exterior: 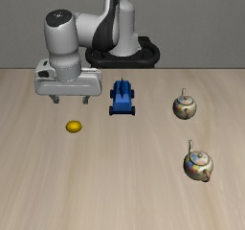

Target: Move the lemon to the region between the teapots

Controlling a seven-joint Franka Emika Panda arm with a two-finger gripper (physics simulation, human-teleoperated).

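We hover, gripper (68, 98) spread wide and empty, near the lemon (74, 126) (round, likely to roll), well apart from the teapots (185, 105). An off-centre pinch could squirt it away.

Bare surface (38, 176) lies all around the lemon (74, 126), leaving it open from above. The blue toy car (122, 98) stands near the end effector (71, 99), on the exterior view's right. From the lemon, bare surface runs below the car to the gap between the upper teapot (185, 105) and the lower teapot (198, 163).
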